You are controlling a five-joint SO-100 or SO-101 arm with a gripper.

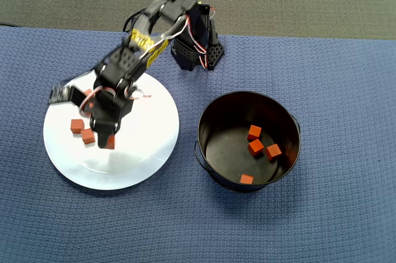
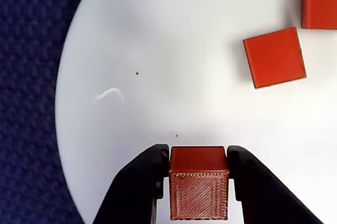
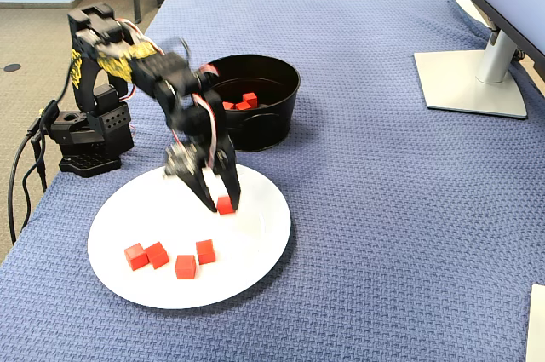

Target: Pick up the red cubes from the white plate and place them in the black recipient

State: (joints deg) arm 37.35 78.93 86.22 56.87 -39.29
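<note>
Pinched right up against the wrist camera is one red cube (image 2: 199,190), the gripper (image 2: 199,182) squeezing it from both sides, a black finger (image 2: 138,187) tight on each flank. Beyond it on the white plate (image 2: 158,50), two more cubes (image 2: 274,57) sit loose toward the upper right of that view.

Over to the fixed view: the gripper (image 3: 223,202) is down over the plate's (image 3: 119,209) middle with its cube (image 3: 225,204) low, at or barely off the surface, I can't say which. Nearer the camera than the gripper, four red cubes (image 3: 174,258) wait in a loose row on the plate's front half.

Farther back, just behind the plate, the black pot (image 3: 271,115) has cubes in it already; the overhead view counts four on its floor (image 1: 257,147).

So by my reckoning: four delivered, one in the grip, four to go, about halfway. This cube needs lifting and carrying over the pot's wall, then four more trips across the blue worktop (image 3: 383,209).
</note>
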